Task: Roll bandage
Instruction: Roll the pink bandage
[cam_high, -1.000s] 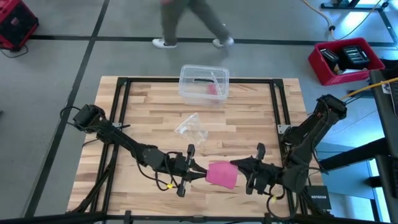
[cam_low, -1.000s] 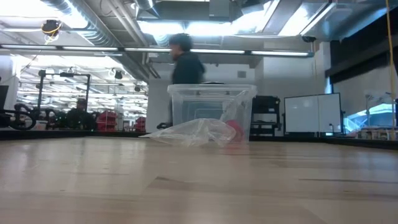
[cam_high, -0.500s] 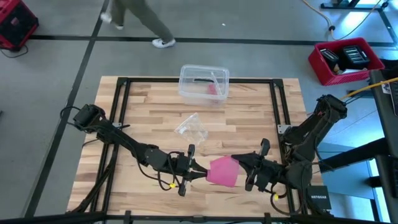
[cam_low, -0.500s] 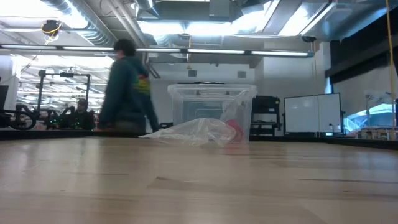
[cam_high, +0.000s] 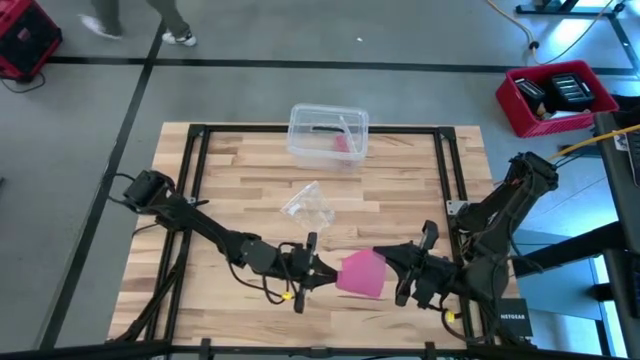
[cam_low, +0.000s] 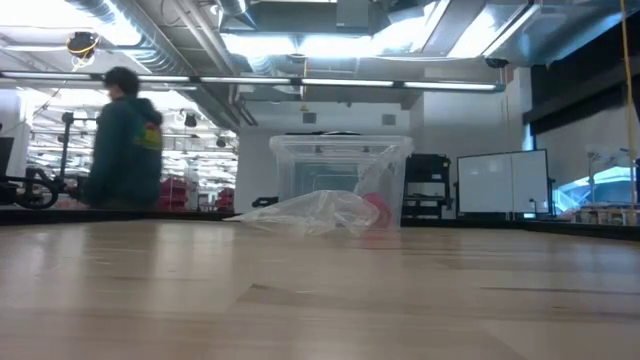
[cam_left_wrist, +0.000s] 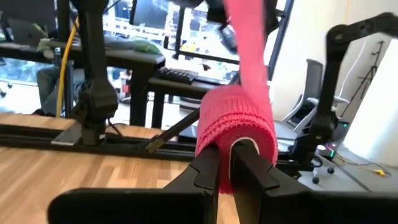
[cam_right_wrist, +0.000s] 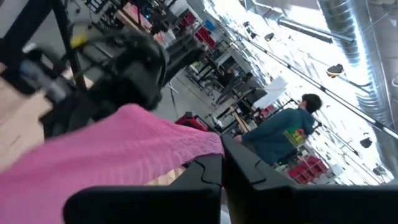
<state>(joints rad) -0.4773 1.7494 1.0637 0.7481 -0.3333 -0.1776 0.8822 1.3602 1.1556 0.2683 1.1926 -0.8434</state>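
Change: I see the person has walked on leftward in the low view and is nearly off the top left of the high view; the left claw has crept a little toward the right arm, and the pink sheet of bandage has tilted up between the two claws.
Bandage: soft pink fabric strip, at the near edge of the table, held off the wood between both claws. In the left wrist view part of it is wound into a thick pink roll with a flat tail running up and away.
Left claw: pressed nearly together, pinching the rolled end of the bandage; the roll sits around the two dark fingertips.
Right claw: pressed together on the opposite edge of the pink fabric; in its wrist view the cloth spreads out from the closed fingers.
Table: light butcher-block wooden table with a black metal frame round it.
Box: clear plastic box at the far middle edge, something pink inside; I cannot tell what it is.
Wrapper: crumpled clear plastic wrapper lying between the box and the claws, well apart from the bandage.
Low view: shows only box and wrapper; neither claw nor bandage appears there.
Room: red bin on the floor beyond the far right corner.
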